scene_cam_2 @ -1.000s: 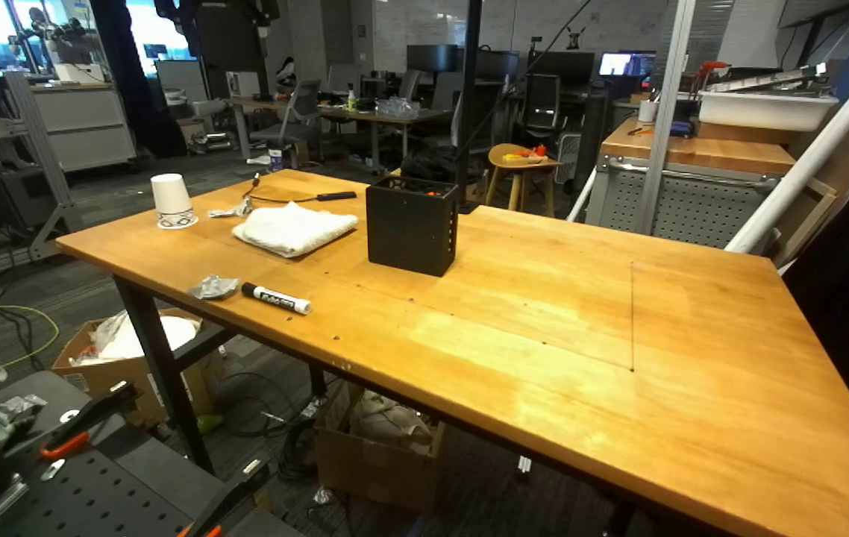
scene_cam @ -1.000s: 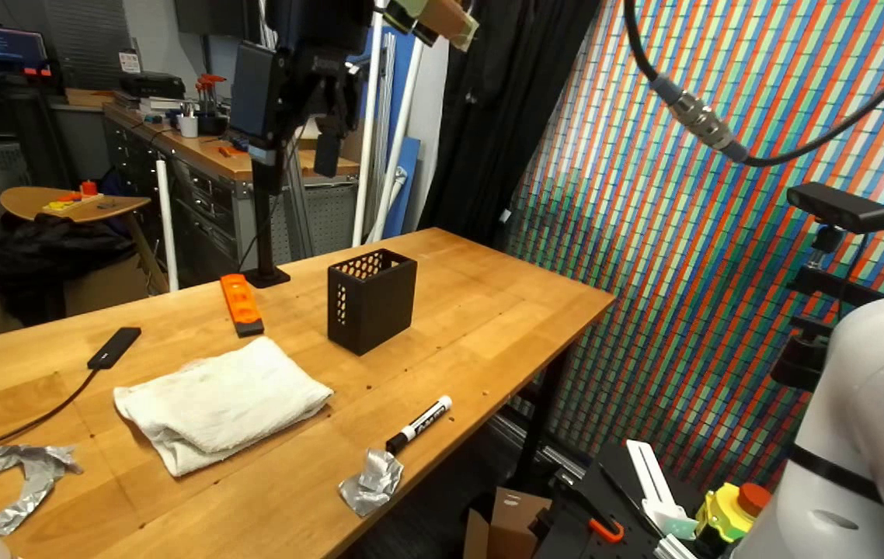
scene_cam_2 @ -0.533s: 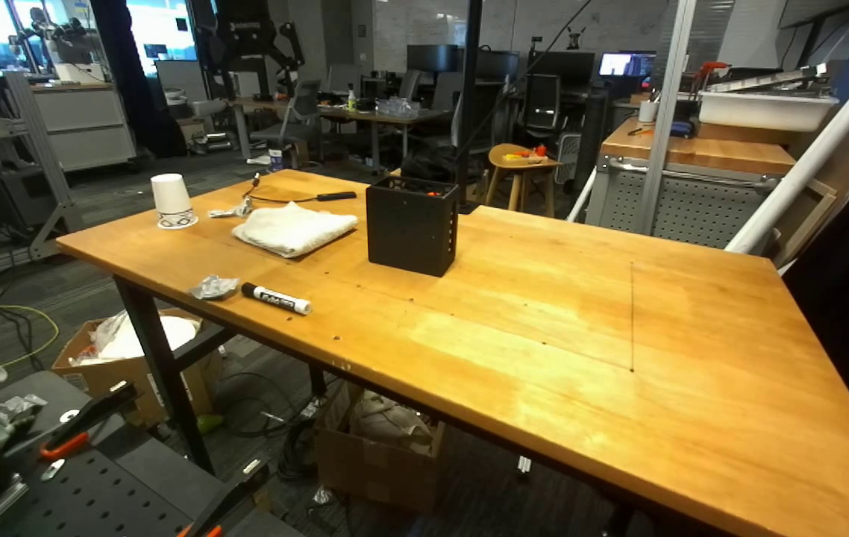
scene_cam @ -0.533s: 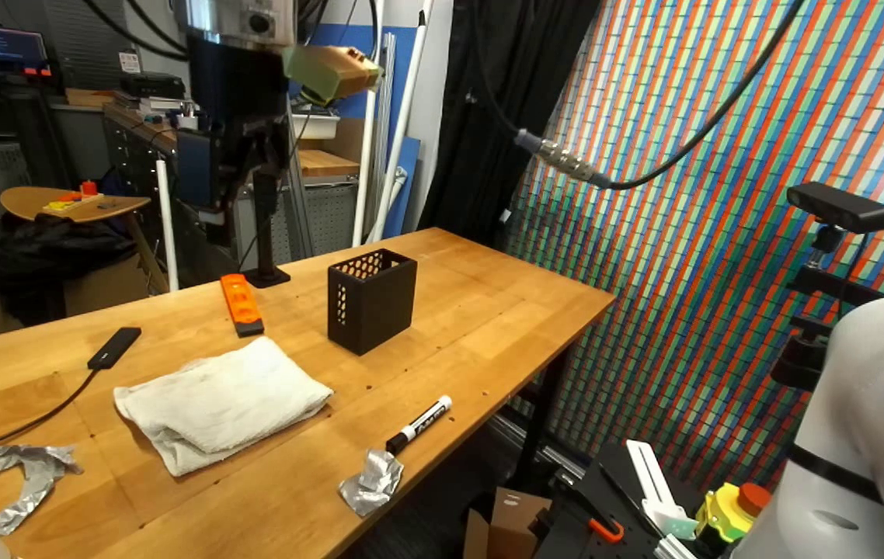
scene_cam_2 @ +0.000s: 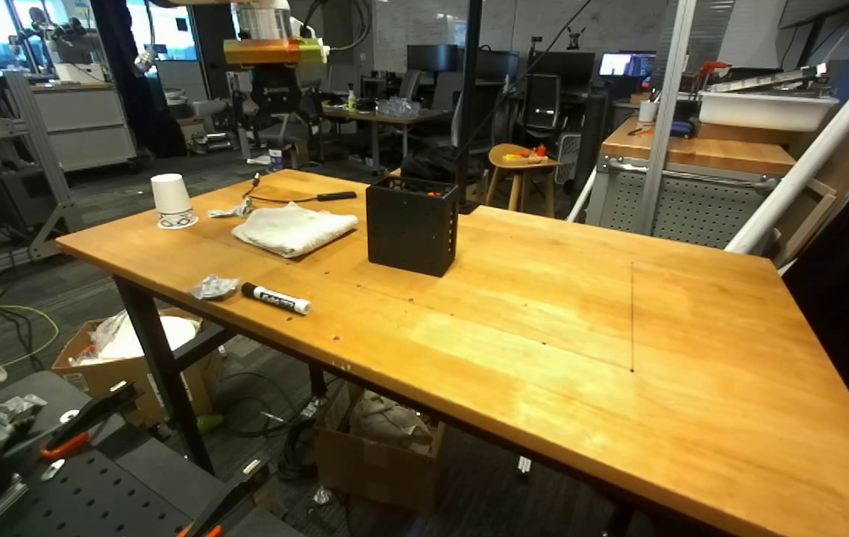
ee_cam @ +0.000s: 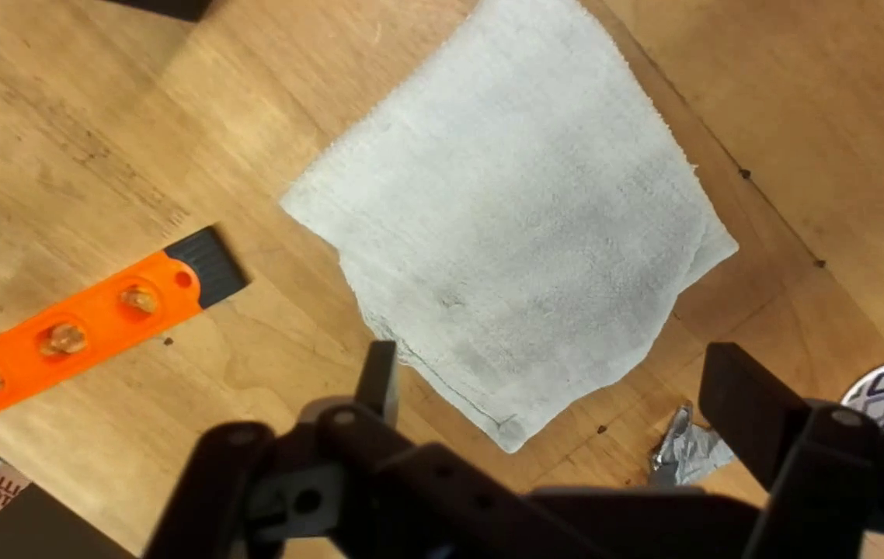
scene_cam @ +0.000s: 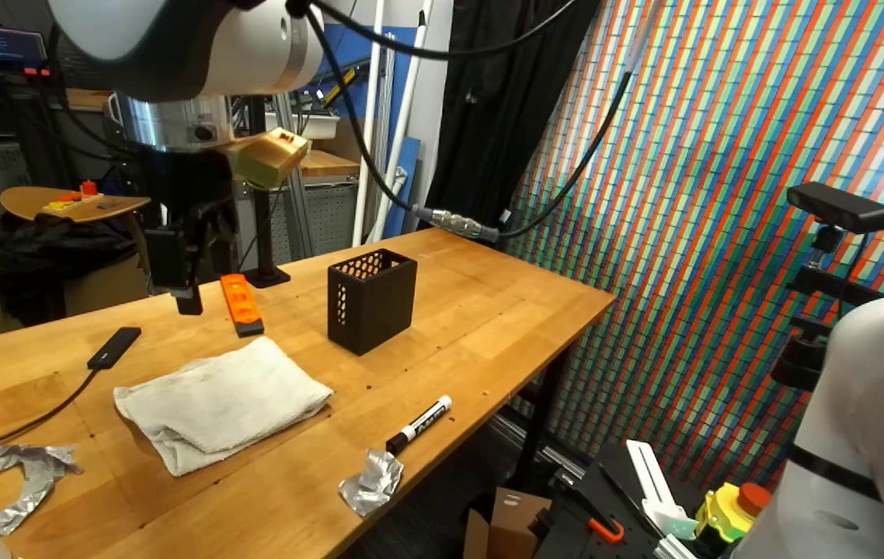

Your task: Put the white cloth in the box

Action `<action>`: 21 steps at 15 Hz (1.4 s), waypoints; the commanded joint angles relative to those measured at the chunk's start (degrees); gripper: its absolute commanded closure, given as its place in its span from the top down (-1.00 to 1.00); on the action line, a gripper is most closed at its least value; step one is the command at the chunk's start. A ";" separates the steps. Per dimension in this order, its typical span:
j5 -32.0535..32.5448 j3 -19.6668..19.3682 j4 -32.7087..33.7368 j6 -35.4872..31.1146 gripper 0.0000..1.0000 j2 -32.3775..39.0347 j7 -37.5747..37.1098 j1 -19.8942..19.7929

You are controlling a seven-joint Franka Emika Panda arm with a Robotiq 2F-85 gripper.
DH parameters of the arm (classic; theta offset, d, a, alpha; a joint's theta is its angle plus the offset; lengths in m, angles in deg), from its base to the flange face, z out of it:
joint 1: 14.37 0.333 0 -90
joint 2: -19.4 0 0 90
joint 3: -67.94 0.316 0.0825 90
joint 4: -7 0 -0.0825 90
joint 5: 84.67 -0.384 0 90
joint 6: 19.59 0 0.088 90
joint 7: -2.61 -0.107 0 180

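Observation:
The white cloth [scene_cam: 224, 404] lies folded flat on the wooden table in both exterior views [scene_cam_2: 294, 230]. It fills the middle of the wrist view [ee_cam: 520, 210], one corner pointing toward the jaws. The black box [scene_cam: 380, 307] stands upright, open at the top, with perforated sides; it also shows in an exterior view [scene_cam_2: 409, 231]. My gripper [scene_cam: 197, 283] hangs in the air above the table, apart from the cloth, and also shows in an exterior view [scene_cam_2: 279, 138]. In the wrist view its fingers [ee_cam: 551, 373] are wide apart with nothing held.
An orange level [scene_cam: 240, 304] lies beside the cloth, near a black post [scene_cam: 263, 233]. A black cable adapter [scene_cam: 114, 348], crumpled foil [scene_cam: 372, 481], more foil [scene_cam: 30, 481], a marker [scene_cam: 419, 423] and a white paper cup [scene_cam_2: 171, 200] are on the table.
My gripper has come down and, in an exterior view, moved left toward the cloth's side of the table. The arm now shows in both exterior views. The cloth and box have not moved.

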 commanded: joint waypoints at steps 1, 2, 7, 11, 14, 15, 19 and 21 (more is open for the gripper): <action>2.22 0.77 4.78 -2.57 1.00 7.36 2.49 0.35; 2.79 0.78 4.79 -3.92 1.00 8.99 2.64 0.38; 5.23 0.35 2.97 -9.61 1.00 15.07 3.83 0.04; 7.27 -0.24 2.19 -12.43 1.00 18.89 4.14 -0.24; 6.98 0.46 1.34 -12.83 0.46 19.45 3.77 -0.45; 6.76 0.63 0.60 -12.82 0.33 18.90 3.24 -0.32; 4.44 2.11 -4.23 -13.82 -0.28 14.51 1.75 -1.04; 3.23 2.21 -6.66 -14.12 -0.59 11.79 0.87 -1.50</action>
